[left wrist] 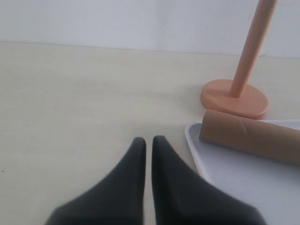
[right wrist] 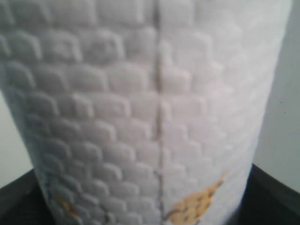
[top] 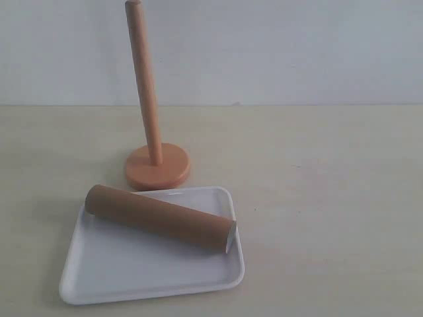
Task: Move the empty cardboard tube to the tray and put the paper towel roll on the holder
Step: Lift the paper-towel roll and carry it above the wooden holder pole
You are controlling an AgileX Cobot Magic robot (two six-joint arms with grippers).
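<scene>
The empty cardboard tube [top: 158,218], plain brown, lies slantwise on the white tray [top: 132,274], one end over the tray's right rim. Behind the tray stands the orange-tan holder [top: 156,168] with its bare upright dowel. In the left wrist view my left gripper [left wrist: 149,140] is shut with nothing in it, above bare table beside the tray [left wrist: 220,173], the tube [left wrist: 248,136] and the holder [left wrist: 234,98]. The paper towel roll [right wrist: 150,103], white, embossed, with yellow prints, fills the right wrist view. My right gripper [right wrist: 145,211] is shut on it, with only dark jaw parts showing at both sides. Neither gripper shows in the exterior view.
The pale wooden table [top: 330,198] spreads to the right of the tray and holder. A plain white wall [top: 297,46] rises behind the table's far edge.
</scene>
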